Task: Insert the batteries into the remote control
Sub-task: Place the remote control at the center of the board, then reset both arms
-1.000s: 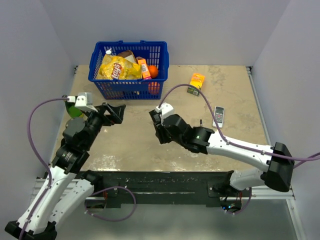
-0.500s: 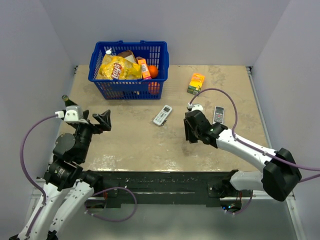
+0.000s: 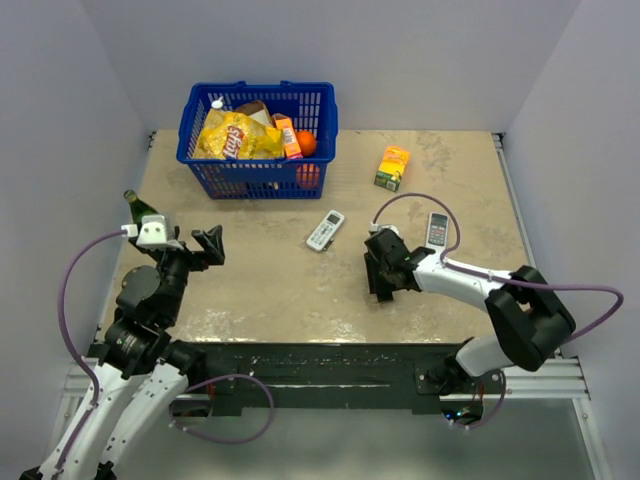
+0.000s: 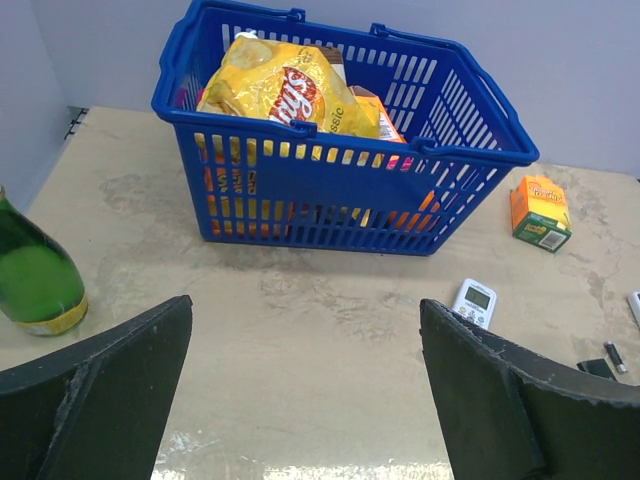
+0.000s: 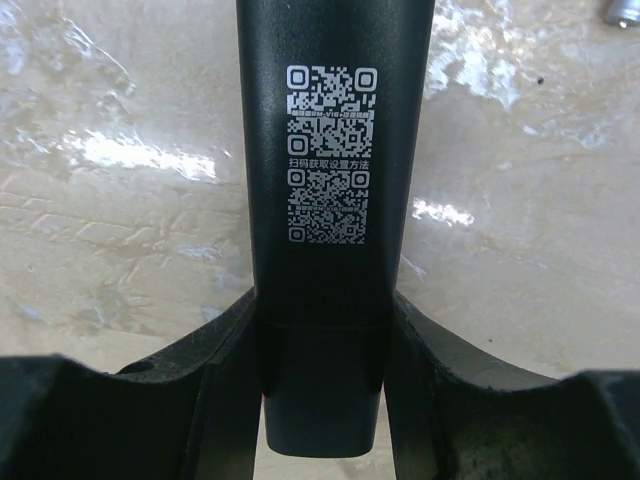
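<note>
Now the right gripper (image 5: 322,350) has its jaws pressed against both sides of the black remote control (image 5: 330,200), whose back with 2 QR codes faces up. 1 battery (image 4: 615,357) lies on the surface (image 3: 270,290) nearby. The left gripper (image 3: 212,243) has its jaws spread wide and empty.

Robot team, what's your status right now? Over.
Left gripper open, empty. Right gripper shut on the remote control, its back up. One battery lies loose nearby, not loaded. Nothing blocking.
</note>
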Controlling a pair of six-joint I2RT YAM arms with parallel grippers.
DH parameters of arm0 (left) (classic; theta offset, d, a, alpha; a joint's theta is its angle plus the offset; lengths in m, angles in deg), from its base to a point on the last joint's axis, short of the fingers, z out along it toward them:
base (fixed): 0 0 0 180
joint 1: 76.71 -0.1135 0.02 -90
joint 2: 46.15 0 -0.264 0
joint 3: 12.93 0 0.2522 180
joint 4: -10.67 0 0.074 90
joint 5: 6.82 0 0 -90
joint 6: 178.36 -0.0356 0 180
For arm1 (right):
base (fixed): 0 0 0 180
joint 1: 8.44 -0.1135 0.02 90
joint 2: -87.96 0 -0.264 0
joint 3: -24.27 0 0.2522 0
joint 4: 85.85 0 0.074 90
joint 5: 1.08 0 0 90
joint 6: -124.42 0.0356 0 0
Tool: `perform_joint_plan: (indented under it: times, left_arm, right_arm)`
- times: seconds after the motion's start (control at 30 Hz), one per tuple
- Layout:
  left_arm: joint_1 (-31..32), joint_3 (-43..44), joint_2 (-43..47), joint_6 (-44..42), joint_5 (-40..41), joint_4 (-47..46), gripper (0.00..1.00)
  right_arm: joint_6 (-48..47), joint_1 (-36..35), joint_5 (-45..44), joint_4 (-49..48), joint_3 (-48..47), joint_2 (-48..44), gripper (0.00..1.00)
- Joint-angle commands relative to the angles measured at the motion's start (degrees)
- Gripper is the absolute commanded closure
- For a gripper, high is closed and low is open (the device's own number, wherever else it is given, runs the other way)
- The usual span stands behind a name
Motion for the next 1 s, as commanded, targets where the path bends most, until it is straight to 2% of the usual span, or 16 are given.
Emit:
perform_joint_plan:
  times: [0.0,0.13,0.17,0.27,0.37,0.4,0.6,0.83,0.97]
  left_arm:
    - [0.25,-0.72,0.82,-1.28,1.53,-1.24,0.0]
    - [0.25,-0.8,0.91,-1.36,1.97,-1.33,0.0]
    - [0.25,-0.8,1.0,-1.28,2.06,-1.33,0.0]
    - [0.25,-0.81,1.18,-1.28,2.5,-1.33,0.0]
    - [0.16,-1.07,1.53,-1.19,3.2,-1.33,0.0]
    - [0.16,-1.07,1.7,-1.19,3.46,-1.42,0.0]
    - [0.16,-1.24,3.19,-0.84,5.39,-1.25,0.0]
    - [0.07,-1.42,6.79,-0.4,8.82,-0.89,0.0]
    - [0.07,-1.25,9.52,0.65,12.77,-0.72,0.0]
  right_arm:
    - [1.3,0.12,2.61,-4.79,1.0,3.43,0.82]
    - [1.38,0.29,3.57,-5.93,0.83,6.07,0.71]
    - [1.47,0.21,3.75,-6.11,0.82,6.25,0.58]
    - [1.56,0.21,3.93,-6.02,0.74,5.82,0.41]
    - [1.74,0.21,2.7,-4.88,0.3,3.45,0.31]
    - [1.74,0.21,2.35,-4.62,-0.05,1.7,0.24]
    - [1.47,0.21,-1.87,-1.55,-2.34,-5.69,0.15]
    - [0.68,0.29,-14.78,2.85,-5.32,-24.66,0.13]
    - [-0.11,0.21,-23.13,6.19,-7.52,-37.83,0.06]
